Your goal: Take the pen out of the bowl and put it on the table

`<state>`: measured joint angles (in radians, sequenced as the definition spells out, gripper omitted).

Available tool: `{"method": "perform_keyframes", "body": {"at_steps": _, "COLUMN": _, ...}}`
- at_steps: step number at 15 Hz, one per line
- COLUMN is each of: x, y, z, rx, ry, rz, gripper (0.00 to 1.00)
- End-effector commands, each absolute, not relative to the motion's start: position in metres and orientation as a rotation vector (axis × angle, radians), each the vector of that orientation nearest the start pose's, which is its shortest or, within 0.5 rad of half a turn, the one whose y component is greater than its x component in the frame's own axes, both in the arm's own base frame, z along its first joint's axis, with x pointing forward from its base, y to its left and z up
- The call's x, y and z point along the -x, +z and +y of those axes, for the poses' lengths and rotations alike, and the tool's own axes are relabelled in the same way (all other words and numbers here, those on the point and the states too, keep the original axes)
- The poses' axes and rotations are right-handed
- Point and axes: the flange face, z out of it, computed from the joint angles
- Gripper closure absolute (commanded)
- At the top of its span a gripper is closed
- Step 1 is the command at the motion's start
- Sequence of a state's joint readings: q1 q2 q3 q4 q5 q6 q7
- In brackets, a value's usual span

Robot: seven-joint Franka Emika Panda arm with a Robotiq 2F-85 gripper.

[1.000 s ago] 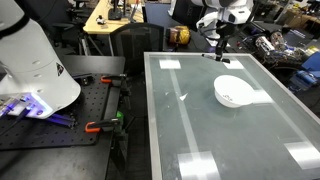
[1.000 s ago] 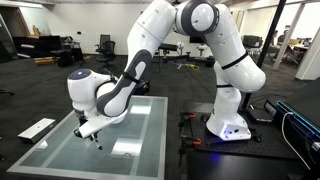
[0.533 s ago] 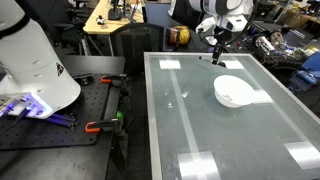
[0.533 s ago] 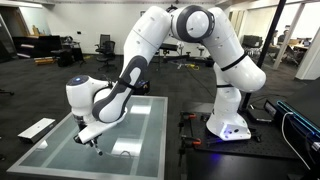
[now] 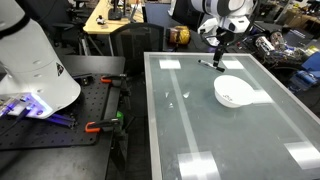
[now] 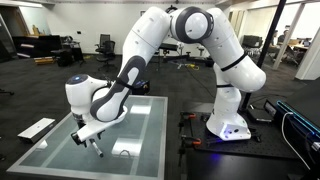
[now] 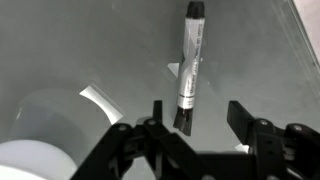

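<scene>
While low over the table (image 5: 230,130), claw (image 7: 196,113) apart just above the pen (image 7: 191,60).

Orange-handled clamps (image 5: 97,126) lie on the dark perforated bench (image 5: 40,136)

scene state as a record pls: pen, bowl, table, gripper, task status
pen: thin black pen with a pale barrel, appears to lie flat on the table, outside the bowl
bowl: small round white bowl, upright, no pen in it, apart from the pen
table: glossy pale grey-green table top
gripper: Robotiq gripper open, fingers spread either side of the pen's near end, not touching it
task status: pen looks placed
</scene>
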<state>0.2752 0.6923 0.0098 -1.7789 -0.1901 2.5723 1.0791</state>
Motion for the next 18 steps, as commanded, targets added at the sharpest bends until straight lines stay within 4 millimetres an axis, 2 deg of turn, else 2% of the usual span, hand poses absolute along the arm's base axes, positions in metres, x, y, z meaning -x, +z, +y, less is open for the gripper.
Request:
{"method": "perform_keyframes", "body": {"at_steps": 1, "x": -0.637, "y": 0.208, "z": 0.172, "rx": 2.999, "ry": -0.252, "rz": 1.04, "gripper": 0.06}}
{"method": "perform_keyframes", "body": {"at_steps": 2, "x": -0.637, "y": 0.214, "z": 0.167, "rx": 3.0, "ry": -0.266, "rz": 1.059, "gripper": 0.0}}
{"method": "perform_keyframes", "body": {"at_steps": 7, "x": -0.627, "y": 0.261, "z": 0.141, "rx": 2.976, "ry": -0.386, "rz": 1.105, "gripper": 0.0}}
{"method": "perform_keyframes", "body": {"at_steps": 10, "x": -0.619, "y": 0.282, "z": 0.132, "rx": 2.962, "ry": -0.428, "rz": 1.113, "gripper": 0.0}}
{"method": "perform_keyframes", "body": {"at_steps": 16, "x": -0.603, "y": 0.3, "z": 0.127, "rx": 2.955, "ry": -0.47, "rz": 1.121, "gripper": 0.0}}
{"method": "perform_keyframes", "body": {"at_steps": 17, "x": -0.617, "y": 0.292, "z": 0.128, "rx": 2.966, "ry": -0.449, "rz": 1.095, "gripper": 0.0}}
{"method": "perform_keyframes", "body": {"at_steps": 18, "x": -0.614, "y": 0.293, "z": 0.128, "rx": 2.966, "ry": -0.451, "rz": 1.098, "gripper": 0.0}}
